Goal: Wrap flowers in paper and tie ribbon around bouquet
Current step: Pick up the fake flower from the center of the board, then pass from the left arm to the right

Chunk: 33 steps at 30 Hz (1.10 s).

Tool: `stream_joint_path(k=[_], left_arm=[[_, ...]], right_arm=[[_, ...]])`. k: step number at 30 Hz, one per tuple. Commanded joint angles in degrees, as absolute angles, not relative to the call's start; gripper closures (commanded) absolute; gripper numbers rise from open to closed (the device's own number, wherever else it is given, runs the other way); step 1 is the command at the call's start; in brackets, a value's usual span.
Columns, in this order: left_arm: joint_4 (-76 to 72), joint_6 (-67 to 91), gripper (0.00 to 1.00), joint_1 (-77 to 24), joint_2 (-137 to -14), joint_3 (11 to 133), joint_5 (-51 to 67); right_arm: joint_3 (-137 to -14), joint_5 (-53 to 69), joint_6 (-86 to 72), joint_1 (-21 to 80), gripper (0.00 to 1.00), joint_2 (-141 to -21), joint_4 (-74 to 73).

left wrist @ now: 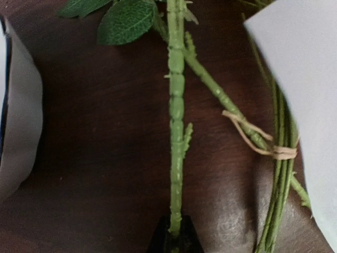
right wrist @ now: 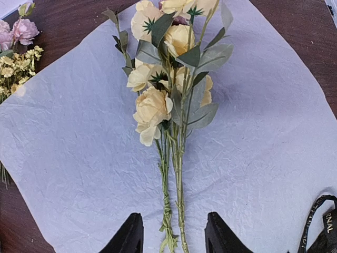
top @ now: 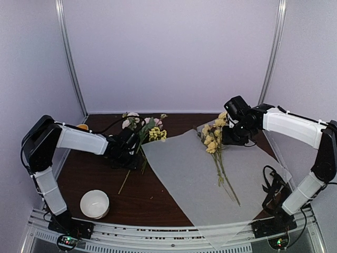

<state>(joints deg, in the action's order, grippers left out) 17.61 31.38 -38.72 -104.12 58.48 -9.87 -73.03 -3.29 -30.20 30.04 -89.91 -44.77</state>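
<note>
From where I stand, the left gripper (left wrist: 176, 240) is clamped tight on a thick green stem (left wrist: 176, 132), low over the dark surface (top: 142, 200) just off the left edge of the paper (top: 195, 179). That stem runs up toward the pink and yellow flowers (top: 143, 128) lying at the back of the surface. The right gripper (right wrist: 174, 240) stands part open, well above the thin stems of the yellow roses (right wrist: 152, 108), gripping nothing (the stems lie on the paper below). Those roses lie flat on the paper, heads toward the back wall. The black ribbon (right wrist: 327, 224) curls by the paper's right edge. A white bowl (top: 95, 204) sits near the left arm's base.
</note>
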Motion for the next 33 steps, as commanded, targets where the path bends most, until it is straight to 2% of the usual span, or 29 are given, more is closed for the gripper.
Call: stream_joint_path(k=[1, 6, 11, 14, 17, 20, 27, 28, 30, 32, 33], left_arm=[[17.1, 35.6, 1.00, -38.0, -97.7, 55.4, -15.4], [14.5, 34.4, 1.00, -38.0, -85.8, 53.4, -18.4], [7.4, 29.4, 1.00, -42.6, -70.3, 52.3, -24.6], [-6.2, 22.4, 1.00, -47.6, -62.0, 48.0, -22.9], [-14.0, 20.0, 1.00, -50.4, -59.4, 47.2, -12.2], [-19.2, 18.4, 1.00, -54.2, -60.4, 47.5, -4.5], [-24.8, 15.7, 1.00, -58.7, -65.6, 50.6, 6.5], [-24.9, 15.6, 1.00, -59.0, -66.2, 51.0, 7.2], [-25.0, 15.0, 1.00, -59.7, -67.0, 51.3, 7.9], [-25.4, 15.1, 1.00, -59.9, -67.2, 51.1, 7.7], [-25.5, 15.1, 1.00, -59.9, -67.2, 50.9, 7.6]], right_arm=[[-70.8, -2.9, -30.7, 31.1, 0.58, -85.7, -44.5], [-71.5, -1.2, -28.1, 34.6, 0.58, -81.0, -42.3], [-71.6, 9.0, -20.9, 44.0, 0.54, -74.8, -28.8], [-70.4, 16.5, -21.0, 48.5, 0.46, -71.9, -16.7], [-69.8, 20.6, -22.6, 52.2, 0.35, -71.1, -3.9], [-71.8, 19.7, -22.7, 55.2, 0.09, -73.0, 1.6], [-79.6, 21.0, -24.3, 58.0, 0.00, -81.3, 5.3], [-80.2, 20.0, -24.5, 58.1, 0.02, -81.9, 5.5], [-81.0, 17.5, -24.9, 58.1, 0.14, -82.9, 5.1], [-80.9, 15.6, -25.3, 58.1, 0.46, -83.3, 5.0], [-80.4, 14.7, -25.8, 58.1, 0.70, -83.2, 5.5]])
